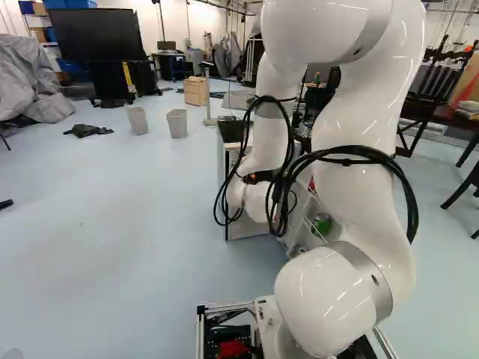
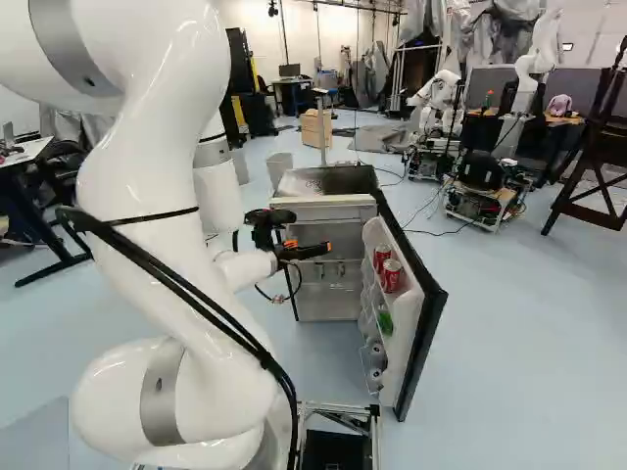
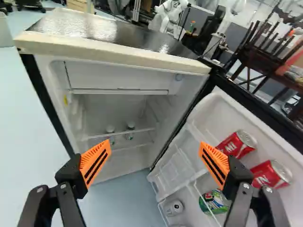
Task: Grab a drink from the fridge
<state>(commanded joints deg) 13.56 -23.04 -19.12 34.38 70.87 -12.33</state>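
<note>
My gripper [image 2: 312, 247] stands before the open fridge [image 2: 328, 302], just left of its door [image 2: 421, 294] in the right base view. In the wrist view the gripper [image 3: 154, 152] is open, with nothing between its orange pads. Two red cans [image 3: 238, 143] [image 3: 271, 174] stand upright on the upper door shelf, ahead of and beyond one finger. Lower in the door are a green can [image 3: 214, 202] and a silver can [image 3: 174, 207]. Small bottles [image 3: 130, 126] stand on a rack inside the cabinet. The arm hides much of the fridge in the left base view.
The fridge's top slab [image 3: 113, 49] and the swung-out door's dark edge [image 2: 431, 328] are close to the gripper. Behind stand another robot [image 2: 439, 103], grey bins [image 1: 177, 123] and a wooden box [image 1: 196, 91]. Dark furniture [image 2: 598, 147] stands at the right.
</note>
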